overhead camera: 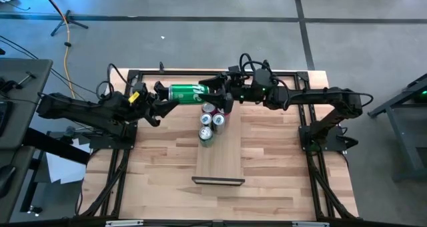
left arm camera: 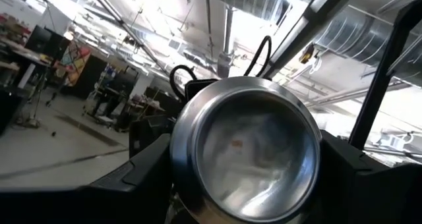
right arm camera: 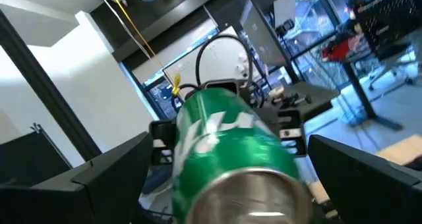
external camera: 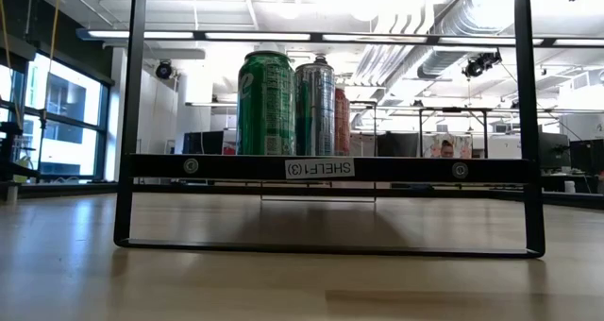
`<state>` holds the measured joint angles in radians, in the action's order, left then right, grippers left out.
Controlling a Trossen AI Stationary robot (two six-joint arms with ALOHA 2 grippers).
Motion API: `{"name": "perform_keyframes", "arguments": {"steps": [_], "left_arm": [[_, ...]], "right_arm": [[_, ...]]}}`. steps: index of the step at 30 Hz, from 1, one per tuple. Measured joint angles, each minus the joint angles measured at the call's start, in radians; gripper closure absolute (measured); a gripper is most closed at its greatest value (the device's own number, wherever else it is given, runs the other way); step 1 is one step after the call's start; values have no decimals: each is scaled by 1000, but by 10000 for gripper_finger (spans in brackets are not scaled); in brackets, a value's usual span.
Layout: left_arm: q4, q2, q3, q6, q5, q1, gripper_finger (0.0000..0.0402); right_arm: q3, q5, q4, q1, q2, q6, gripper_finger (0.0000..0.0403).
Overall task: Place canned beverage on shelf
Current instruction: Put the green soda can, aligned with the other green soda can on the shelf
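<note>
A wide butcher-block tabletop carries everything. On it sits the shelf, a long narrow board of pale wood with a thin dark metal frame at each short end. In the low view its near frame bears a small label that reads mirrored.

Two dark arms reach in over the far end of the shelf, the left arm from one side and the right arm from the other. Between them, held lying on its side in the air just beyond the shelf's far end, is a green beverage can.

The left gripper meets one end of the green can. In the left wrist view the can's round silver end fills the space between the dark fingers, which sit close on both sides, though actual contact cannot be told. The right gripper is at the other end. In the right wrist view its fingers stand spread wide, clear of the can on both sides.

On the far part of the shelf stand five upright cans in a tight cluster. The low view shows a green one, a silver one and a red one.
</note>
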<state>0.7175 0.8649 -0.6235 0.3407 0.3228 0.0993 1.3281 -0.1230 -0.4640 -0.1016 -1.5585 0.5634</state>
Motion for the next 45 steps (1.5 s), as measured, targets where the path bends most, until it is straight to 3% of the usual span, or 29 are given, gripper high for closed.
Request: {"name": "perform_keyframes", "arguments": {"steps": [20, 24, 29, 31, 38, 45], "left_arm": [[124, 88, -1, 78, -37, -53, 168], [126, 90, -2, 77, -39, -53, 168], [128, 90, -2, 48, -48, -52, 168], [128, 90, -2, 47, -47, -52, 165], [119, 86, -2, 36, -24, -54, 56], [11, -3, -3, 9, -40, -54, 37]], "right_arm": [[0, 7, 12, 17, 0, 50, 12], [0, 9, 13, 17, 0, 69, 43], [0, 10, 13, 17, 0, 71, 118], [0, 9, 12, 17, 0, 69, 124], [0, 7, 18, 8, -2, 64, 124], [-1, -4, 93, -30, 69, 14, 124]]}}
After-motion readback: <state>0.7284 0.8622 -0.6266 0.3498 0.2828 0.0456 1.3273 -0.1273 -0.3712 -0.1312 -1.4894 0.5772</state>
